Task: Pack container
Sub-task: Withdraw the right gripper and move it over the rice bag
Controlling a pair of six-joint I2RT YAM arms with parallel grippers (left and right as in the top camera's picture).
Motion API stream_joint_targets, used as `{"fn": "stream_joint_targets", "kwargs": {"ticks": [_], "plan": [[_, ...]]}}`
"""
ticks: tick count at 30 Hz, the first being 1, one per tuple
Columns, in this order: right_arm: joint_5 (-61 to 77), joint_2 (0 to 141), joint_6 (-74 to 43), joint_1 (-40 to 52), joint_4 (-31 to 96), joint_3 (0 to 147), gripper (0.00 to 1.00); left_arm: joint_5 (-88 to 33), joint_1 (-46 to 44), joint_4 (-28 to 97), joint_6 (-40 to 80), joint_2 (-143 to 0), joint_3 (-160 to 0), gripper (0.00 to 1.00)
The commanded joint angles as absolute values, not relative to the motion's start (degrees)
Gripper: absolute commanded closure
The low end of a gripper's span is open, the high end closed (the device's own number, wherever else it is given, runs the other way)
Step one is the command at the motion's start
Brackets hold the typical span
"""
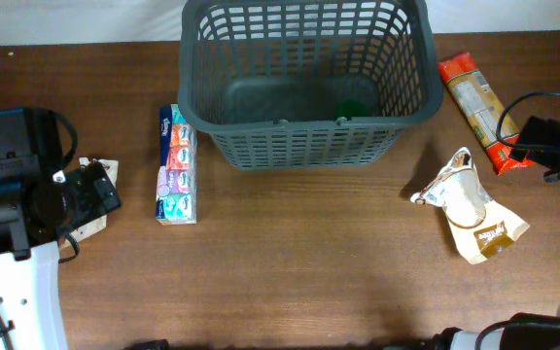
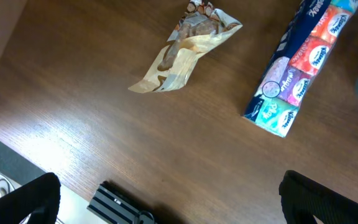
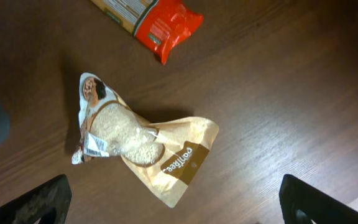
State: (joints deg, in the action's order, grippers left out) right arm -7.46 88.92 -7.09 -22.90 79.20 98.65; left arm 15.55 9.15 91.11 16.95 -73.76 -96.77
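Brown wood-grain table (image 1: 290, 262) fills nearly all of every view, and a pale white backdrop (image 1: 66, 19) runs along its far edge in the overhead view.

The left gripper (image 2: 166, 186) hangs over bare wood with its jaws spread wide, one dark finger (image 2: 27, 199) in each lower corner of its wrist view. It holds nothing and touches nothing. The right gripper (image 3: 174, 183) is likewise spread wide and empty, and it hovers above the lower end of a tan bag of grain (image 3: 138, 146) without contact.

The dark grey slotted basket (image 1: 304, 146) stands at the far middle of the table, upright. Something small and green (image 1: 353, 105) lies on its floor toward the right side; what it is cannot be made out.

Just left of the basket lies a long strip of tissue packs (image 1: 176, 165), flat, running front to back and apart from the basket wall. Farther left, a small crumpled beige packet (image 2: 188, 53) lies by the left arm, partly hidden under it from above. To the right of the basket, a pasta bag with red ends (image 1: 476, 109) lies at a slant. The grain bag sits nearer the front, apart from the pasta bag. A black cable (image 1: 518, 107) loops over the pasta bag's lower end.
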Motion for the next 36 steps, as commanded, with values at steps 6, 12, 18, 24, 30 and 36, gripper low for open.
{"fn": "stream_joint_targets", "kwargs": {"ticks": [6,12,18,24,30,36], "plan": [[2.96,90.48,13.26,-22.9,74.48,98.0,0.01,15.16,9.43,91.18,17.12,-73.91,-97.43,0.0],[5.02,95.94,25.1,-22.9,74.76,97.27,0.01,15.16,9.43,90.54,17.12,-73.91,-97.43,0.01],[1.67,103.96,25.06,-22.9,75.99,97.27,0.01,15.18,9.43,90.5,17.1,-73.91,-97.43,0.0],[1.93,108.81,25.06,-22.57,79.9,97.27,0.01,15.18,9.43,89.73,17.12,-73.91,-97.43,0.0],[7.31,108.95,35.59,-22.52,79.22,97.27,0.01,15.18,9.43,88.31,17.1,-73.91,-97.43,0.0],[7.01,109.06,35.07,-22.57,76.51,97.27,0.01,15.18,9.43,88.14,17.1,-73.91,-97.43,0.0]]}}
